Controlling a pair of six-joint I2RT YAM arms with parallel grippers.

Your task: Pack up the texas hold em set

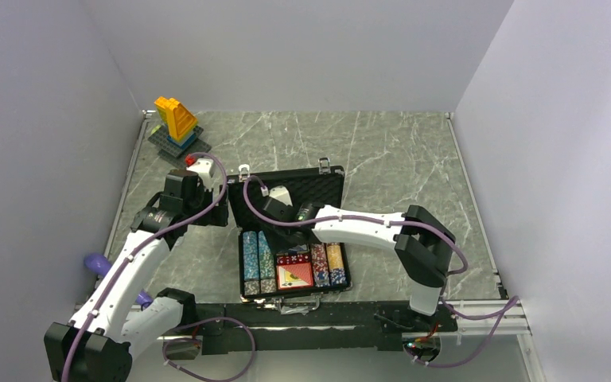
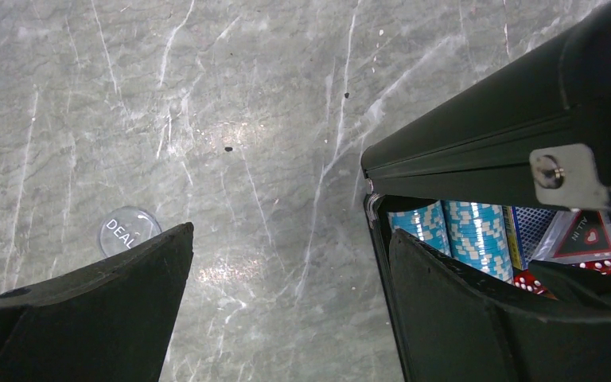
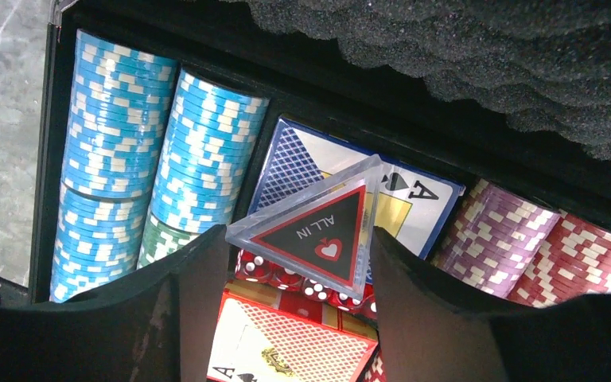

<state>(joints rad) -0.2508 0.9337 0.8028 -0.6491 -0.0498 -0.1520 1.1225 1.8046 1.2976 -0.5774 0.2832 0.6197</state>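
Step in hand, as judged: stowing loose pieces. The right gripper (image 3: 294, 255) was clamped on the ALL IN marker (image 3: 310, 235) above the open case (image 1: 318, 187), frame centre. The left gripper (image 2: 290, 239) stood wide apart beside the lid. Next move: lower and release. The dealer button (image 2: 127, 229) lay on the table (image 2: 207, 95), lower left.

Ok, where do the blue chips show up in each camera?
Top: blue chips at the left end of the open case.
Left wrist: chips lower right, under the raised lid.
Right wrist: chips on the left.
Shared landmark: the case's left wall, right beside them.
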